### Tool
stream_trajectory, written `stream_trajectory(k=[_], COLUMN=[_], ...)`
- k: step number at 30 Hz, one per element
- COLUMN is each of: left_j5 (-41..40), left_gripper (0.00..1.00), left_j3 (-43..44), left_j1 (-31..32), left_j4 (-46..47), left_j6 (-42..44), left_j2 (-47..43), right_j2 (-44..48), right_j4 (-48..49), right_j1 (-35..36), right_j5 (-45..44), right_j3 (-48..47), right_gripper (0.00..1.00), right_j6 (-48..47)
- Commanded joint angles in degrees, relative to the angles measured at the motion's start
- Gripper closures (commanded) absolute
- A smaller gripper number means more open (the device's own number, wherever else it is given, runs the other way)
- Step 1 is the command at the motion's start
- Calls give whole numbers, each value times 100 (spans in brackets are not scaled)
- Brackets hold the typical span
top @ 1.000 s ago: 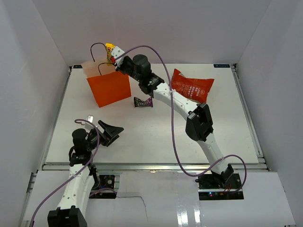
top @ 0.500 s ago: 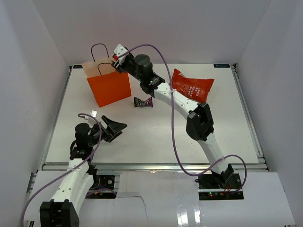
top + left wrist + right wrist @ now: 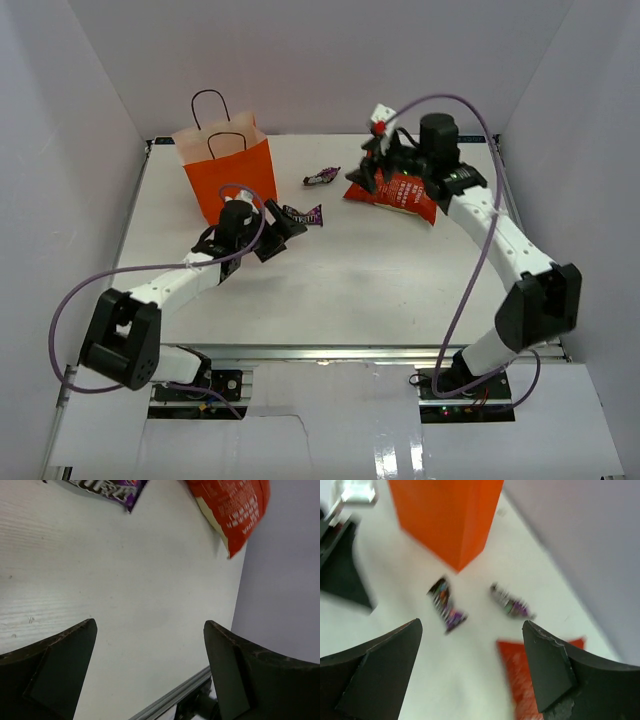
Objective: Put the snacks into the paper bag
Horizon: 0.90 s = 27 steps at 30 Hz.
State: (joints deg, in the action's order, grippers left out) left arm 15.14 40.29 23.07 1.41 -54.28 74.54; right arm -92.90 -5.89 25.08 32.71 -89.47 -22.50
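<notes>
— Jaws, left and right?
— Both spread apart, empty.
— Snacks?
— On the surface (image 3: 350, 280): red chip bag (image 3: 410, 195) upper right, purple packet (image 3: 303, 214) and second packet (image 3: 322, 176) upper centre. Orange paper bag (image 3: 230, 180) upright, upper left.

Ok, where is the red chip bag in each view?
Top external: red chip bag right of centre, far side.
Left wrist: chip bag at top right corner, cut off.
Right wrist: chip bag at bottom edge, blurred.
Shared landmark: dark purple packet left of it.
</notes>
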Motion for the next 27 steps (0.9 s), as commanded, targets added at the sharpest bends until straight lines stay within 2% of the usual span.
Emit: stream_trajectory(k=[1, 2, 3, 4, 5, 9, 12, 17, 21, 24, 27], left_j5=[-1117, -1196, -1423, -1713, -1916, -2725, -3358, -3763, -3588, -3561, -3561], left_gripper=[2, 2, 2, 2, 2, 2, 5, 11, 15, 21, 32], left_j3=[618, 785, 1144, 1321, 1471, 1850, 2131, 2904, 3142, 3327, 3406], left_j1=[188, 241, 364, 434, 496, 549, 549, 541, 488, 462, 444], left_j4=[-316, -343, -387, -439, -483, -773, -1203, -1985, -2039, -2136, -2171], left_j6=[-1240, -1730, -1891, -2067, -2217, -3612, -4185, -4494, -4723, -4802, -4837], left_j2=[682, 1128, 1341, 1544, 1720, 2414, 2678, 3171, 3514, 3707, 3769], right_j2=[833, 1296, 1501, 1703, 1862, 2478, 2645, 2698, 2707, 2734, 2742], right_j4=[-1037, -1046, -1037, -1028, -1019, -984, -958, -844, -791, -800, -800], right_j1=[-371, -564, -635, -697, -811, -1163, -1347, -1392, -1392, -1392, -1392], right_j5=[1457, 1484, 1458, 1432, 1396, 1448, 1554, 1572, 1589, 1528, 1519], right_j3=[1986, 2369, 2991, 2997, 3458, 4060, 4280, 4412, 4430, 4438, 4447], right_gripper=[13, 13, 13, 13, 13, 13, 13, 15, 15, 16, 16], right_j6=[-272, -324, -421, -448, -465, -308, -264, -185, -88, -70, -35])
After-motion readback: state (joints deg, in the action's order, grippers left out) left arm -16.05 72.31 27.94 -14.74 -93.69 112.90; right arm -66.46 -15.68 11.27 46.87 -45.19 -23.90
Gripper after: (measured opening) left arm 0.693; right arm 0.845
